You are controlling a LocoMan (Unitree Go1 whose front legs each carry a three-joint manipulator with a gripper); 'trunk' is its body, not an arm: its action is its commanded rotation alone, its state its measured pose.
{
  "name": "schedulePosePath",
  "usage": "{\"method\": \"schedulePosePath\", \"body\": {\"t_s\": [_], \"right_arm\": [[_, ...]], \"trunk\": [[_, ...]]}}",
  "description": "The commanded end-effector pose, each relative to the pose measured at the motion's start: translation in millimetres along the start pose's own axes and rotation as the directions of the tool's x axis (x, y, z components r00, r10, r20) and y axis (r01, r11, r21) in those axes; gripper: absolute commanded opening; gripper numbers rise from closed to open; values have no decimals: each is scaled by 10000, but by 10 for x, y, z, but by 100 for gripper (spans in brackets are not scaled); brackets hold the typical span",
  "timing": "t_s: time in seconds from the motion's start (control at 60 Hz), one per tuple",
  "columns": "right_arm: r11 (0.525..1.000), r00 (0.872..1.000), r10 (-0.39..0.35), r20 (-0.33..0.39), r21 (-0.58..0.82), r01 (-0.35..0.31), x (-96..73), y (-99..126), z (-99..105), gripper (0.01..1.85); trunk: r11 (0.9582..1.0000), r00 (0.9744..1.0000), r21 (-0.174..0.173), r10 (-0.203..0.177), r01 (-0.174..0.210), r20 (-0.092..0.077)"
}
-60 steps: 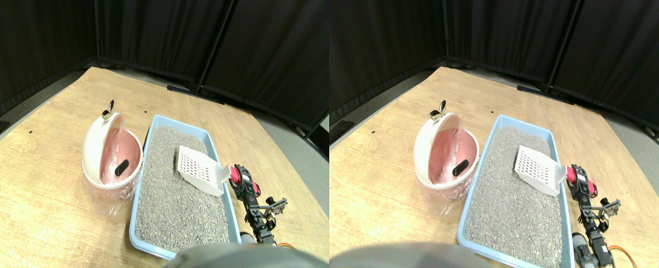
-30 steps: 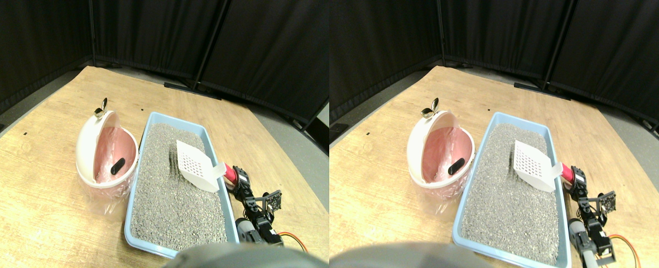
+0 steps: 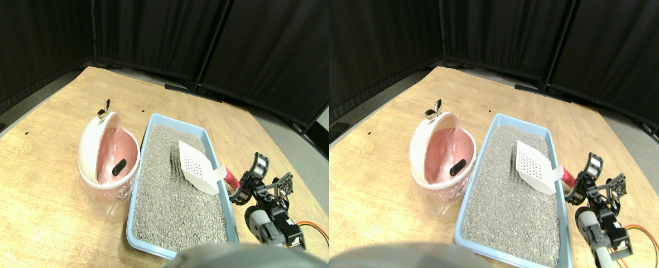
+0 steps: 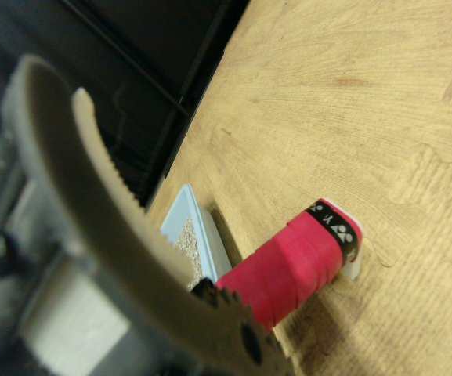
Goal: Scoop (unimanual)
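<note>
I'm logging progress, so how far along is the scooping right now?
Done: a black lump lies in the pink bin. In hand: the white scoop rests on the litter, the gripper open by its red handle, apparently not gripping. Left: probably just backing away.

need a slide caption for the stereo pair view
Right gripper beside the scoop's red handle; white scoop rests on grey litter in the blue tray, next to a pink-lined bin.

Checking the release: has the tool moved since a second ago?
Yes. The tool has drawn back to the right, away from the blue litter tray rim and off the scoop's red handle; its jaws now stand open.
</note>
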Motion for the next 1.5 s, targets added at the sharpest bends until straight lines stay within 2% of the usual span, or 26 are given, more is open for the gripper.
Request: {"method": "schedulePosePath", "body": {"t_s": [0.017,0.183,0.25,0.283,0.35,0.383,0.45,0.483,0.633,0.8,1.117,1.5], "right_arm": [[9992,9971,400,654,-58,-397,-61,55,114,155],[9968,9920,660,1078,-510,-608,-228,59,176,127],[9977,9895,657,1288,-269,-627,-305,52,208,112],[9973,9886,707,1328,-285,-675,-317,49,213,109],[9914,9771,1307,1681,-329,-1270,-379,0,233,83],[9909,9758,1343,1726,-328,-1306,-387,-4,236,79],[9872,9650,1580,2094,-567,-1493,-447,-13,255,36],[9850,9599,1709,2223,-611,-1612,-483,-8,269,6],[9811,9474,1892,2582,-886,-1717,-580,-21,289,6],[9779,9533,1857,2381,-1393,-1557,-673,-37,308,6],[9755,9537,1905,2328,-1540,-1573,-835,-48,282,6],[9780,9516,1850,2456,-1407,-1539,-912,-32,254,6]], "trunk": [[9999,9998,-120,-61,63,188],[9999,9998,-115,-85,87,195],[9999,9998,-99,-102,104,193],[9999,9998,-75,-123,124,151],[9999,9998,-66,-150,151,163],[9998,9997,-67,-164,165,162],[9998,9997,-46,-175,176,175],[9998,9997,-16,-195,195,174],[9996,9994,49,-268,267,226],[9994,9991,115,-318,315,264],[9982,9981,284,-535,526,297],[9969,9968,337,-724,712,338]]}}
